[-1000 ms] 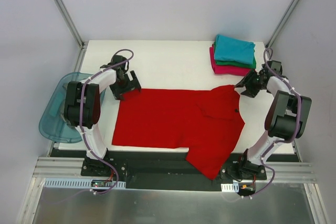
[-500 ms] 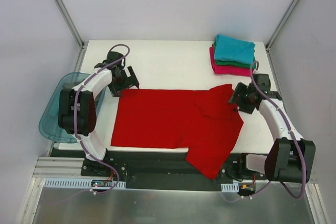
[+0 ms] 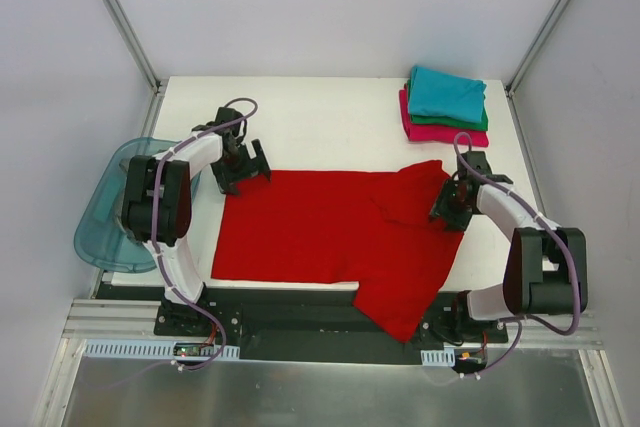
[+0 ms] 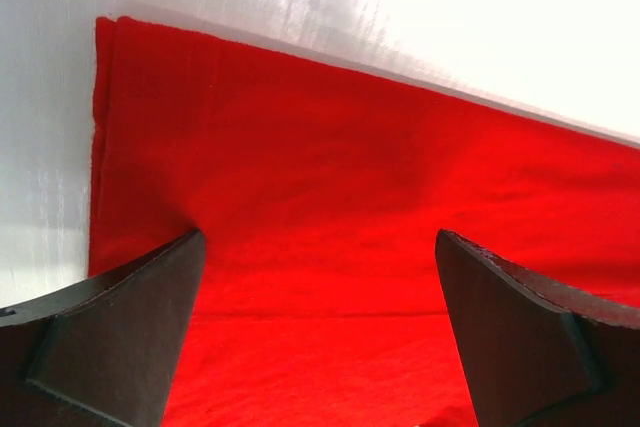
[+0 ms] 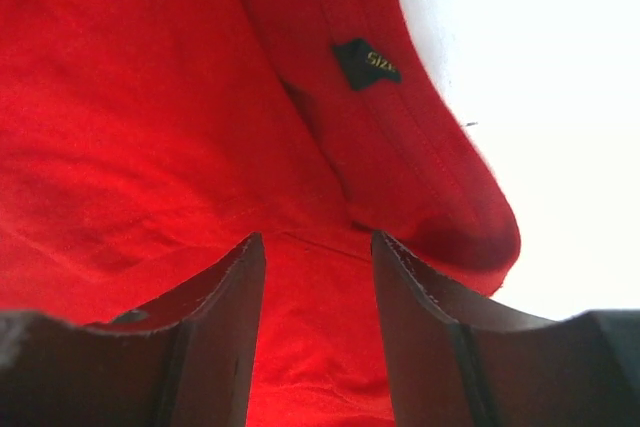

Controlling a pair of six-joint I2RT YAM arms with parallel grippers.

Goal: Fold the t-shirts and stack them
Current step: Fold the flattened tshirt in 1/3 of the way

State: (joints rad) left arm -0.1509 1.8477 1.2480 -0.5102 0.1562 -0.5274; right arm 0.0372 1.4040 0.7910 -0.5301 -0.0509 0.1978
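The large red t-shirt lies spread across the table, and its lower right part hangs over the near edge. My left gripper is open over the shirt's far left corner, with red cloth between its wide fingers. My right gripper is closing at the shirt's right edge by the collar. Red cloth lies between its fingers, and the dark neck label is just ahead. Folded teal, green and magenta-pink shirts are stacked at the far right. No dark grey shirt is in view.
A translucent blue tub sits off the table's left edge. The white table shows bare behind the red shirt. Metal frame posts stand at the far corners.
My right gripper has moved left and nearer, from beside the stack onto the red shirt's collar edge. My left gripper has shifted slightly at the shirt's far left corner.
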